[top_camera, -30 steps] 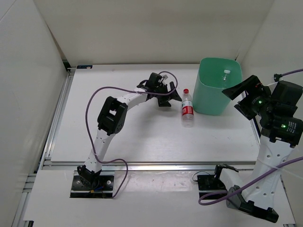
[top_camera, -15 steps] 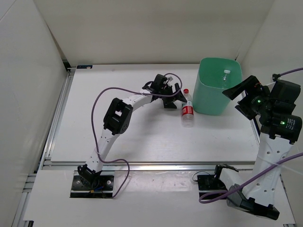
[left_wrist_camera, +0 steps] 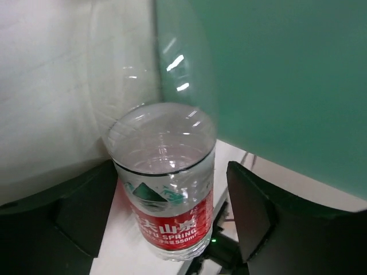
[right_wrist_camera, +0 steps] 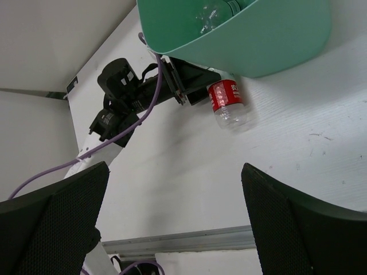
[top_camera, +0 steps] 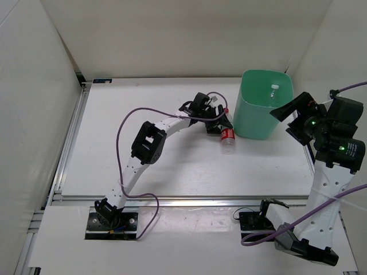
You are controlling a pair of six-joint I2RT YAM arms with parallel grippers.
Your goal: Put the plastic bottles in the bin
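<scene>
A red-labelled plastic bottle [top_camera: 227,138] lies on the table just left of the mint-green bin [top_camera: 259,117]. My left gripper [top_camera: 221,122] straddles the bottle's upper part. In the left wrist view the bottle [left_wrist_camera: 166,195] fills the space between the fingers [left_wrist_camera: 86,209]. The left finger is at its side and a narrow gap shows at the right one. Another clear bottle with a white cap [top_camera: 274,89] lies inside the bin. My right gripper [top_camera: 290,121] hangs wide open beside the bin's right wall, holding nothing.
The right wrist view looks down on the bin [right_wrist_camera: 269,40], the red-labelled bottle [right_wrist_camera: 227,101] and the left arm's wrist [right_wrist_camera: 123,94]. An aluminium rail [top_camera: 189,199] runs along the table's near edge. White walls close in the back and sides.
The left gripper has slid right onto the red-labelled bottle, and its jaws have narrowed around it. The right arm has barely moved.
</scene>
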